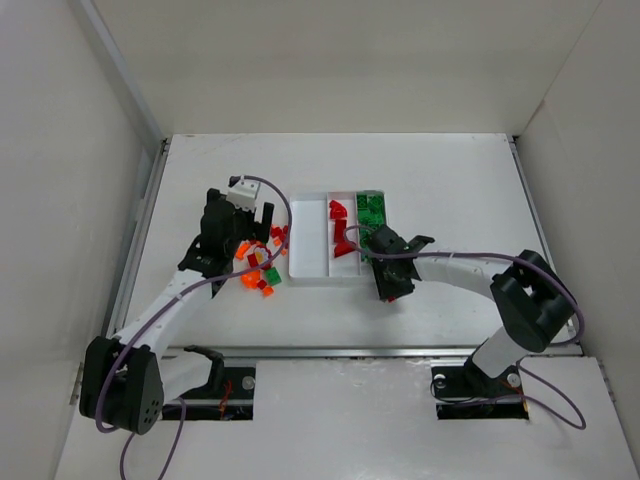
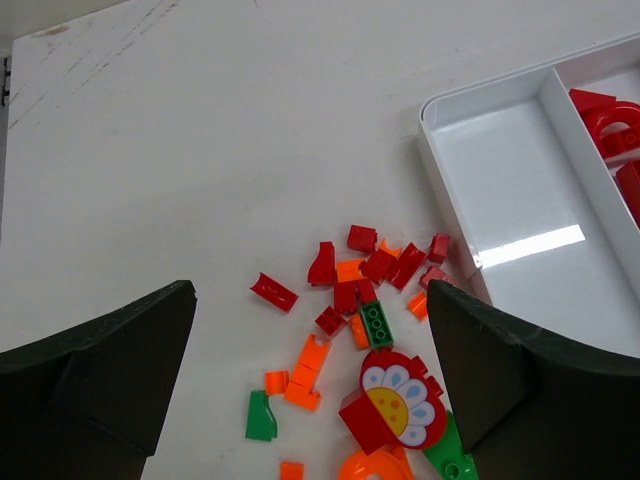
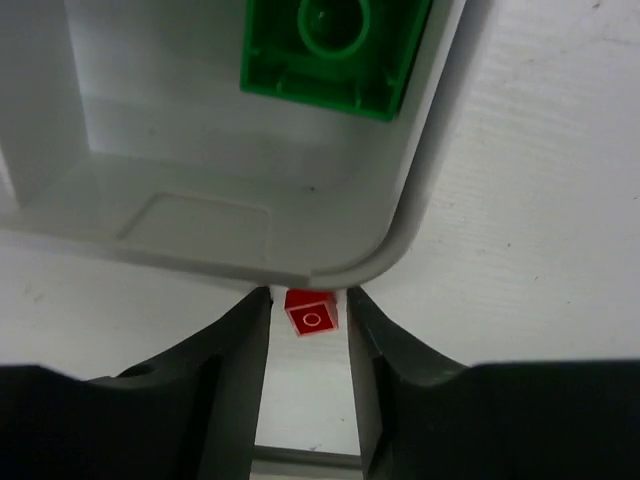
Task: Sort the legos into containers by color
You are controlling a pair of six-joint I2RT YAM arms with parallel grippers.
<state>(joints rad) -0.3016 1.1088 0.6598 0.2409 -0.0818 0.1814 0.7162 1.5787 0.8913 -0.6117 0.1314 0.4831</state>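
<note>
Table (image 1: 450, 180): big, white and flat, with everything on it.
Left arm (image 1: 170, 300): reaches from the near left corner out to the spot just left of the tray.
Right arm (image 1: 460, 268): reaches from the near right side across to the tray's near right corner.
Tray (image 1: 306, 245): white, in the middle of the table, with three long boxes side by side and thin walls between them.
Left claw (image 2: 310, 295): its two dark fingers are as far apart as they go. It hangs over the loose legos and holds nothing.
Right claw (image 3: 308, 300): its fingers are a little apart, one on each side of the small red brick, with a thin white gap on the left side.
Loose legos (image 1: 262, 265): a heap of red, orange and green bits on the table, just left of the tray.
Red legos (image 1: 340, 235): in the middle box.
Green legos (image 1: 372, 207): in the right box.
Green brick (image 3: 335, 50): in the right box, near its rounded corner.
Flower piece (image 2: 397, 405): red and round, with white petals and a yellow middle, lying in the heap.
Small red brick (image 3: 311, 312): outside the tray, right by its near right corner, between the right claw's tips.
</note>
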